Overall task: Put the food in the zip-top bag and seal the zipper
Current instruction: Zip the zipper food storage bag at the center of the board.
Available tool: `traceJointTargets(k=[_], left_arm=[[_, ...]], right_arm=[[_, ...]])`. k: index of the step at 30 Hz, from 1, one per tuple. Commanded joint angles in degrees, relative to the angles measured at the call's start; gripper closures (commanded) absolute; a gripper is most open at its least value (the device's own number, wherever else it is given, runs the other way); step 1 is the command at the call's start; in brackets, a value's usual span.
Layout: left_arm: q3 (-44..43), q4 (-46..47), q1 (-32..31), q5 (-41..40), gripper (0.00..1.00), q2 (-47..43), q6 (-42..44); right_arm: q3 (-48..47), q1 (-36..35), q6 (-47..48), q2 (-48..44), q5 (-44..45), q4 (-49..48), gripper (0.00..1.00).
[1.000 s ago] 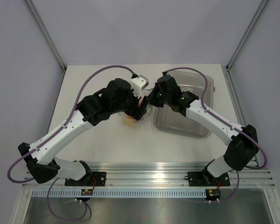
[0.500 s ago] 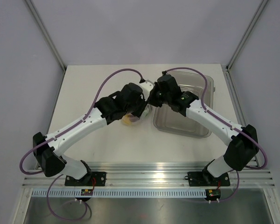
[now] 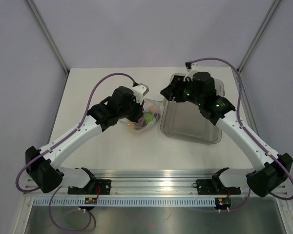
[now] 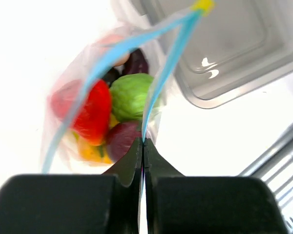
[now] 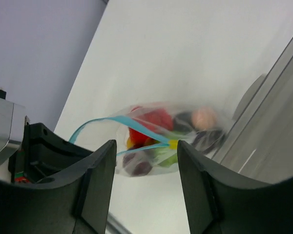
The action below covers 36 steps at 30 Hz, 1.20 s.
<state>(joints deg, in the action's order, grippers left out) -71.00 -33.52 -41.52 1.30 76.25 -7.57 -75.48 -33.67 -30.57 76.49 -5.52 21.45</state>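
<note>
Beyond the left hand, clamped on the zipper, lies the zip-top bag; right hand gapes apart.

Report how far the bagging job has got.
Done: the food sits inside the zip-top bag. In hand: the left pincer is shut on one end of the zipper; the right pincer is open, off the bag. Left: the zipper's two blue strips gape apart, so the mouth needs pressing shut along its length.
</note>
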Motion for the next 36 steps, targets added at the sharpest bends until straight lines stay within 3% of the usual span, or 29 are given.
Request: traceJointTargets(k=[1,3,8,10,15,29,34,36], left_arm=[[1.4,4.9,0.2,8.1,1.00,-3.4,0.2],[1.9,5.5,0.5,9.5,1.00,-3.9,0.3],[2.4,5.6,1.0,9.9,1.00,-4.8,-0.2],[2.4,5.0,1.3,10.0,1.00,-4.8,-0.2],[2.1,4.1,2.1,10.1,1.00,-4.8,-0.2],[1.3,2.8,2.8,11.9,1.00,-3.9,0.2],[0.6,2.3,3.0,12.2,1.00,-3.3,0.5],[0.5,2.3,3.1,12.4,1.00,-3.3,0.5]], right_arm=[[3.5,6.5,16.4,-4.9,-10.0,-7.5,0.40],[8.7,8.7,25.8,-5.8,-20.9,-13.4,0.38],[18.5,9.0,38.2,-7.8,-22.9,-20.8,0.39],[20.2,8.9,46.6,-7.8,-28.0,-23.3,0.43],[23.0,9.1,54.2,-4.6,-30.9,-27.9,0.44],[15.3,9.5,58.4,5.7,-37.6,-26.6,0.37],[13.5,9.5,59.0,7.5,-40.4,-25.6,0.42],[13.0,9.4,59.3,7.9,-40.8,-24.8,0.51]])
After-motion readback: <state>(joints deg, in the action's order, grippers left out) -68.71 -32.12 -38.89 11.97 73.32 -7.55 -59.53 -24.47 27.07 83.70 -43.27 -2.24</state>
